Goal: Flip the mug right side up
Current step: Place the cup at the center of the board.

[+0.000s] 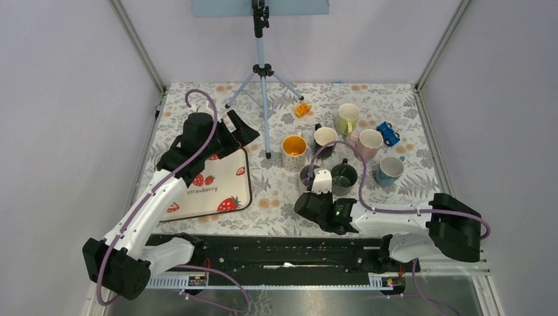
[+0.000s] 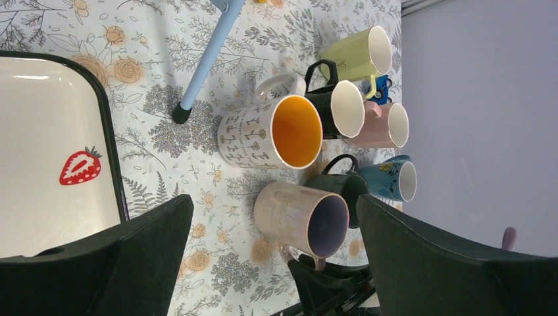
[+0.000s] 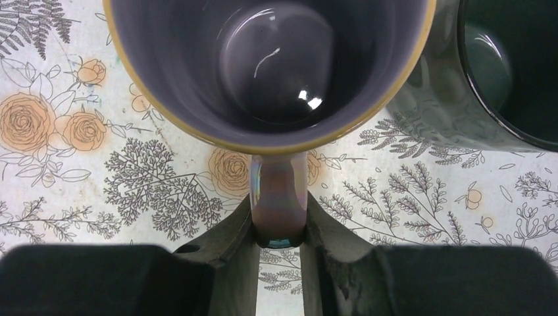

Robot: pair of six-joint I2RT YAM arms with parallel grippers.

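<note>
The mug (image 3: 270,66) is pinkish and pearly outside and purple inside. It stands mouth up on the flowered tablecloth, right beside a dark green mug (image 3: 500,72). My right gripper (image 3: 279,230) is shut on the mug's handle (image 3: 279,194), one finger on each side of it. From above, the mug (image 1: 308,176) sits just ahead of the right gripper (image 1: 320,191). The left wrist view shows the mug (image 2: 299,217) from the side, with the right gripper's fingers (image 2: 322,280) at its handle. My left gripper (image 1: 233,131) hangs open over the far corner of the strawberry tray, holding nothing.
Upright mugs crowd behind the held one: orange-lined (image 1: 294,150), black (image 1: 324,139), yellow-green (image 1: 347,117), pink (image 1: 368,141), blue (image 1: 389,169) and dark green (image 1: 343,176). A tripod (image 1: 262,72) stands mid-back. The strawberry tray (image 1: 217,191) lies left. A blue toy car (image 1: 388,133) sits far right.
</note>
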